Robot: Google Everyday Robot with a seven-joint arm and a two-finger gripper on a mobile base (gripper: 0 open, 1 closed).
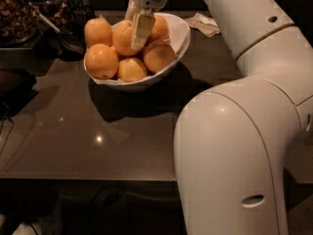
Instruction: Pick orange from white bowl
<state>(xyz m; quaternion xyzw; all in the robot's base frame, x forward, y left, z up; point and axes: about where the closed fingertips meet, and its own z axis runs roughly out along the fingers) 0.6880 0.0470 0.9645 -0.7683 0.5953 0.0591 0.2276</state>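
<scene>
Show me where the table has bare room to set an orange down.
Bare: the dark table in front of the white bowl, between its left edge and the robot arm. Crowded: the back left corner with dark containers; the gripper hovers above the bowl's oranges.

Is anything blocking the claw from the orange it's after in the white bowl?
Nothing visible does. The claw is still above the orange in the middle of the white bowl, partly covering it from the camera. The other oranges crowd in beside it, not between the two.
</scene>
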